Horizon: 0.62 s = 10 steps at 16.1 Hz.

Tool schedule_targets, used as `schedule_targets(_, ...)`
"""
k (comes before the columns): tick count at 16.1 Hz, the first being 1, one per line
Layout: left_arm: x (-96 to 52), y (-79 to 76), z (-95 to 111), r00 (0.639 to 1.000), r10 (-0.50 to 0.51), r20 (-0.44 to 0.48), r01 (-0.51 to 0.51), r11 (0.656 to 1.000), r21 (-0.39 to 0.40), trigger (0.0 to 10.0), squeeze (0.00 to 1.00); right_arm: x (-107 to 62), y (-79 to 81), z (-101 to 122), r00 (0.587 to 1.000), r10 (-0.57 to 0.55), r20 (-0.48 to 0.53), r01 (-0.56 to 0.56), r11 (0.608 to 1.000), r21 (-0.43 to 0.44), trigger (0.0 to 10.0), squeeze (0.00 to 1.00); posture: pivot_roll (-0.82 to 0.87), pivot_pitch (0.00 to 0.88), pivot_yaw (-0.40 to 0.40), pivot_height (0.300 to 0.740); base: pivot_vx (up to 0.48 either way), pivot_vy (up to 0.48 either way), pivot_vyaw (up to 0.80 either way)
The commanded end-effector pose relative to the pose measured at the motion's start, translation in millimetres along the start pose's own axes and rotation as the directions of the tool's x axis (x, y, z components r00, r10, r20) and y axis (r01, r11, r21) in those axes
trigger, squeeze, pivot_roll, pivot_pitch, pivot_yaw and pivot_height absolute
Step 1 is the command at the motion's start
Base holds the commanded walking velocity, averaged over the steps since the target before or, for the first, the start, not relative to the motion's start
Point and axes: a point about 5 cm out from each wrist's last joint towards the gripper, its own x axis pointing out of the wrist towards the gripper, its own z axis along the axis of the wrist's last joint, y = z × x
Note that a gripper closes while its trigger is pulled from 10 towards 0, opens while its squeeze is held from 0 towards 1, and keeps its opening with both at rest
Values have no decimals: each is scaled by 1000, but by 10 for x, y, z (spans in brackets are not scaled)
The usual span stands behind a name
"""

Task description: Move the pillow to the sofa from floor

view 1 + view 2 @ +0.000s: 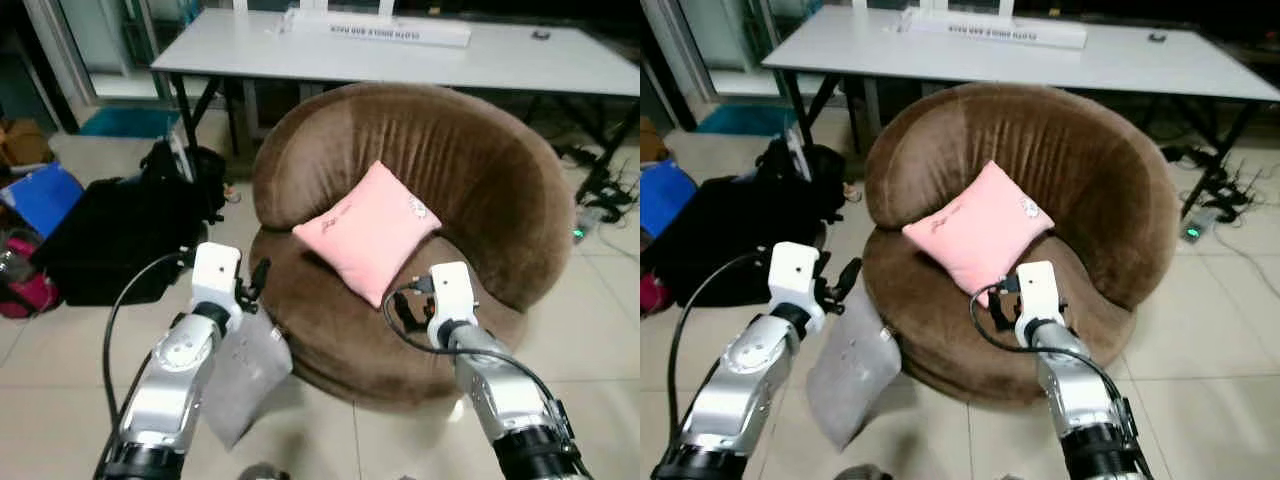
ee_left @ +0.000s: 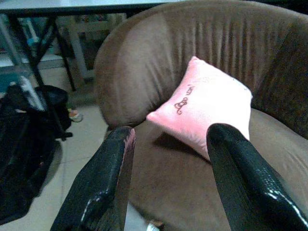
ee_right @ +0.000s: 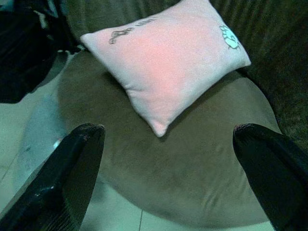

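**Leaning grey pillow not yet lifted; both grippers empty**

Your task item is the grey pillow [image 1: 243, 375]. It stands on the tiled floor [image 1: 60, 380], tilted, its upper edge propped against the front of the brown round sofa [image 1: 480, 180]. That lean is, in my judgement, the only thing keeping it upright; pull it away from the sofa and expect it to flop flat.

A second pillow, the pink pillow [image 1: 368, 230], already sits on the sofa seat, resting back against the curved backrest with one corner pointing down toward the seat front. It occupies the middle of the seat, so you will likely have to place the grey one beside or in front of it.

The left gripper [image 2: 168, 178] hovers above the grey pillow, near the sofa's front left edge. Its fingers are spread apart with nothing between them, and they point at the sofa rather than down at the pillow. The right gripper [image 3: 168, 173] hangs over the front of the seat, just short of the pink pillow's lower corner, fingers spread very wide and empty.

Count, as inspected:
- Pillows: two (one grey on the floor, one pink on the sofa).
- Sofas: one.
- Grippers: two, neither holding anything.
- White table [image 1: 500, 55] behind the sofa: one.
- Black bag [image 1: 110, 235] on the floor to the sofa's left: one, with a blue item [image 1: 40, 195] beyond it.
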Motion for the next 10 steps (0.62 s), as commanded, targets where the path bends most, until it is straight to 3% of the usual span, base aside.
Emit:
schedule_targets(1,-31,29,43,1000,21,19,-21,1000,17,10000,0,16,-28,13,1000,-4,10,4,1000,4,10000,0,120,0,-18,740,0,0,0)
schedule_targets(3,-56,85,43,999,38,21,-38,999,9,10000,0,26,6,30,1000,-1,21,1,1000,0,10000,0,112,0,-11,740,0,0,0)
schedule_targets(10,-13,15,58,1000,21,23,-21,999,28,10000,0,46,-81,-20,1000,-11,-15,10,1000,-14,10000,0,127,0,-37,740,0,44,0)
